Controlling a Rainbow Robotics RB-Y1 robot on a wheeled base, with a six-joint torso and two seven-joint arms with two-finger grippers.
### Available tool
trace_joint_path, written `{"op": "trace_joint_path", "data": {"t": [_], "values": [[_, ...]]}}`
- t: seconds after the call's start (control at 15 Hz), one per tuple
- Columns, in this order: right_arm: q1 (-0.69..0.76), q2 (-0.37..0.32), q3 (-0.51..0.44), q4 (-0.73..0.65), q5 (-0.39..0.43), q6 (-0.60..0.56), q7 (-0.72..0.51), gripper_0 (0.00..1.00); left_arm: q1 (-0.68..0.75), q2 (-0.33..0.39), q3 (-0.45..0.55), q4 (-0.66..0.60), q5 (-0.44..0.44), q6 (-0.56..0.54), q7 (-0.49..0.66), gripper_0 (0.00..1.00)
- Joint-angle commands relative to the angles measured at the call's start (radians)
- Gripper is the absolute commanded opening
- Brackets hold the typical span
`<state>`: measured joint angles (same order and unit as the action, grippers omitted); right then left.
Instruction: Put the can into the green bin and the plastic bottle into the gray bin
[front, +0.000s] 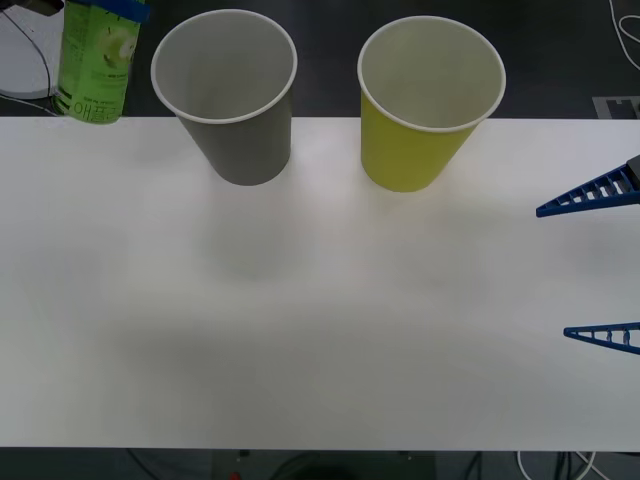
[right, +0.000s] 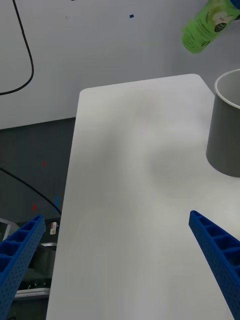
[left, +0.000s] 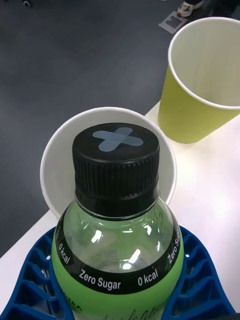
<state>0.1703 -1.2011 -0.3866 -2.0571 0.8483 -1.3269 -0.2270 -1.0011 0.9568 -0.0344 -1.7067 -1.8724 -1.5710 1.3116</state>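
We find the left jaws closed around the plastic bottle, gripping its body below the shoulder, with the gray bin just beyond. Full and smooth-walled, it likely slips. The right jaws stand wide open, empty.

a smooth white rectangular tabletop with rounded corners spans the front view, evenly lit with only soft, faint shadows. beyond its far edge lies a dark gray floor. thin black cables trail over the floor, small blue and red tape marks dot it, and white cables curl below the tabletop's near edge.
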Motion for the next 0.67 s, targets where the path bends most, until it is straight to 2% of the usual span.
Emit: {"op": "trace_joint_path", "data": {"t": [0.07, 0.33, 0.47, 0.67], "values": [[0.000, 0.000, 0.000, 0.000, 0.000, 0.000, 0.000, 1.00, -0.070, -0.018, -0.056, 0.064, -0.021, 0.000, -0.012, 0.00], [0.000, 0.000, 0.000, 0.000, 0.000, 0.000, 0.000, 1.00, -0.136, -0.072, -0.093, 0.139, -0.059, 0.000, -0.029, 0.00], [0.000, 0.000, 0.000, 0.000, 0.000, 0.000, 0.000, 1.00, -0.168, -0.099, -0.121, 0.154, -0.111, 0.000, -0.045, 0.00], [0.000, 0.000, 0.000, 0.000, 0.000, 0.000, 0.000, 1.00, -0.215, -0.138, -0.128, 0.226, -0.128, 0.000, -0.052, 0.00]]}}
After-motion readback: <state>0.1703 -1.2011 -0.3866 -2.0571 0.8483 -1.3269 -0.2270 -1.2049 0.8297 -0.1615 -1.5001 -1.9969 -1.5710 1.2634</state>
